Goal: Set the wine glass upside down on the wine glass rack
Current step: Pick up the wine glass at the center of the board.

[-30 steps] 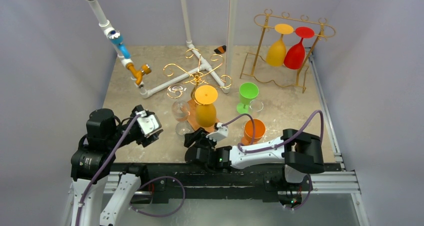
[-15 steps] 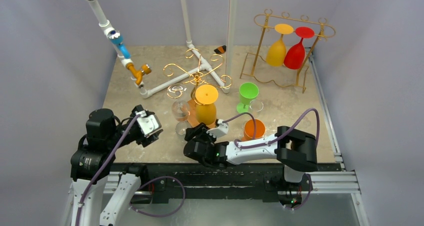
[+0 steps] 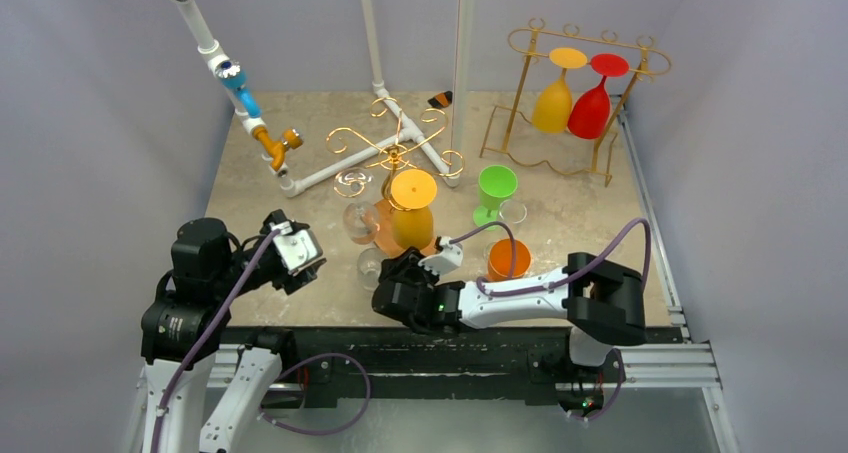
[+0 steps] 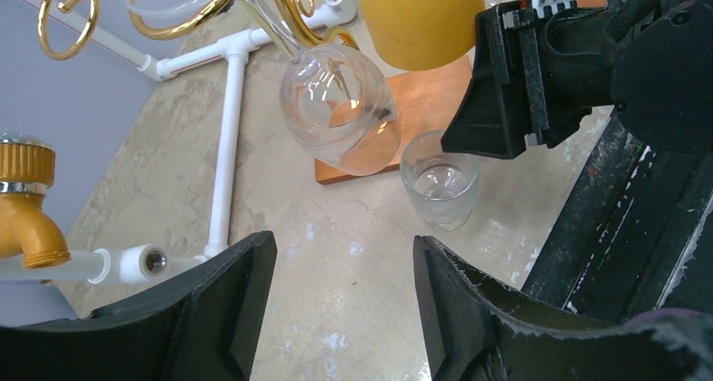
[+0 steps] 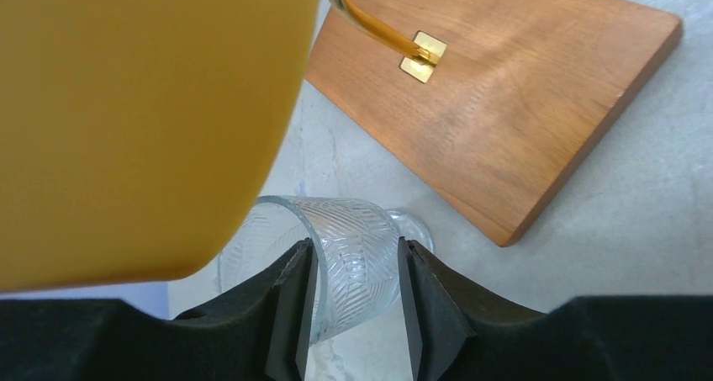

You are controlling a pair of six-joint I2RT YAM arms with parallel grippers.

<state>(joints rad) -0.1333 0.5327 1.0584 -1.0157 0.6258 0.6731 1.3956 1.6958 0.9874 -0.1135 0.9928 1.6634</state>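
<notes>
A short clear ribbed wine glass (image 5: 353,230) stands on the table beside the wooden base (image 5: 504,103) of the gold wine glass rack (image 3: 395,158). My right gripper (image 5: 353,263) is closing around its bowl, not yet shut on it. From above the glass (image 3: 370,267) sits just left of that gripper (image 3: 392,273); it also shows in the left wrist view as a glass (image 4: 440,187) under the black fingers. A yellow glass (image 3: 411,218) and a clear glass (image 4: 340,108) hang upside down on the rack. My left gripper (image 4: 345,263) is open over bare table, left of the rack (image 3: 300,270).
A second gold rack (image 3: 580,43) at the back right holds a yellow and a red glass. A green glass (image 3: 495,188), a small clear glass (image 3: 513,213) and an orange cup (image 3: 508,258) stand to the right. A white pipe frame (image 3: 330,168) with a brass tap (image 3: 280,143) lies behind.
My right gripper has moved slightly forward and right at the clear ribbed glass, and its jaws have narrowed around it. The left arm has not moved.
</notes>
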